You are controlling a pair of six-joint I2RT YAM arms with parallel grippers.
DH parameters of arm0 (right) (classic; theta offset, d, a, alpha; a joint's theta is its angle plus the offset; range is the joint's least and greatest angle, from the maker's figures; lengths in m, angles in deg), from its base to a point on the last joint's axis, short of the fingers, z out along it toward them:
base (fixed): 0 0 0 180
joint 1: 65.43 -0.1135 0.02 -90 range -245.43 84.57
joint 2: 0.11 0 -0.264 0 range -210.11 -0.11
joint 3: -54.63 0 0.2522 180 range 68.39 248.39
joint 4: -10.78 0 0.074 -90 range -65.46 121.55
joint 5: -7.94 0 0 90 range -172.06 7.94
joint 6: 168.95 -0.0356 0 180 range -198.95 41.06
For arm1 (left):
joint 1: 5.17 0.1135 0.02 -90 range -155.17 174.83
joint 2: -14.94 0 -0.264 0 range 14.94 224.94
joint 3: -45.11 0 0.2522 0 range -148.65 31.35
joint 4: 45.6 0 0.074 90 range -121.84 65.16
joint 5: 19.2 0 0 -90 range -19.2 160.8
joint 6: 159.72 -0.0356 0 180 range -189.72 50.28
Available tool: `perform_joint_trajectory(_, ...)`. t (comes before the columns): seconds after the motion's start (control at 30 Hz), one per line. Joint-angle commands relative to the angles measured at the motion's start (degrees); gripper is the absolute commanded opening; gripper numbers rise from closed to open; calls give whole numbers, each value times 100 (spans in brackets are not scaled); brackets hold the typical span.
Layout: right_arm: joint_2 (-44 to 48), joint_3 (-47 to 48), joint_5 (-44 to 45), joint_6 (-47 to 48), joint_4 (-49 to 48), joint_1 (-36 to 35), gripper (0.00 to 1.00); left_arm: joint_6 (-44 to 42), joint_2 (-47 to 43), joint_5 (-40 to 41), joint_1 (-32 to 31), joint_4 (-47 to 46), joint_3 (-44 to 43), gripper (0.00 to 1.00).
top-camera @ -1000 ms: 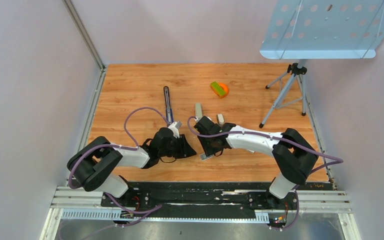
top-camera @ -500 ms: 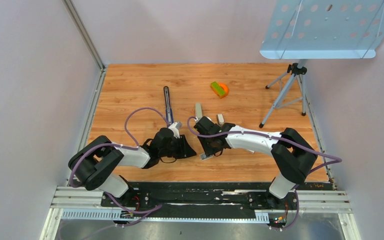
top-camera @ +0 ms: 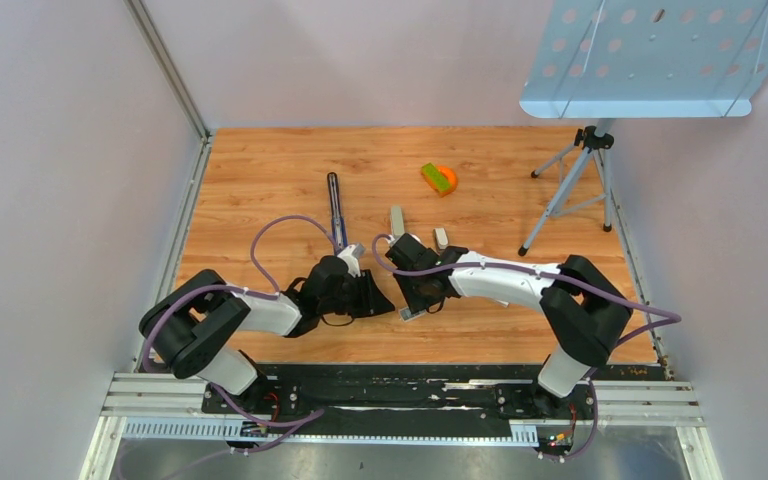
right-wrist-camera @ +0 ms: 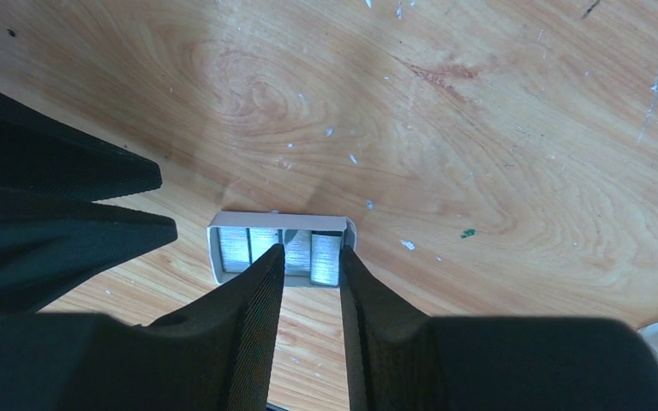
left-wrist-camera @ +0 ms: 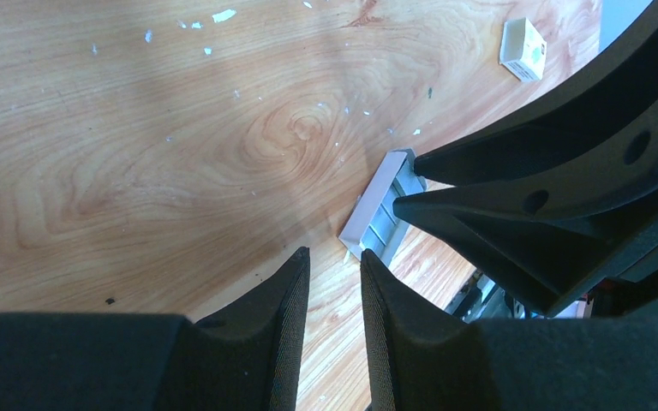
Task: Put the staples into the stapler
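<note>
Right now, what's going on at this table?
The right pincer is down at a small white box on the table, its fingers straddling one block of the staples inside; whether it grips yet is unclear. The left pincer hovers beside the box, nearly closed, holding nothing. The stapler lies farther back, untouched.

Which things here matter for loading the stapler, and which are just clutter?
Job: staples in their white tray; long dark stapler.
Lying about: green-and-orange object; small white box; tripod stand.
</note>
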Motion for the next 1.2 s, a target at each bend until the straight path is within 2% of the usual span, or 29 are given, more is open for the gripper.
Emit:
perform_joint_trajectory(0.0,-139,126,58,-9,96,-84,33,22,98,-34,-85,-194,6,30)
perform_joint_trajectory(0.5,-177,147,-69,20,35,-144,32,78,232,-43,-128,-338,8,29)
perform_joint_trajectory(0.93,-331,248,373,205,265,-262,27,67,213,-9,-144,-337,17,29)
perform_joint_trajectory(1.17,-253,297,449,225,298,-321,20,-61,7,133,-139,-39,-45,29)
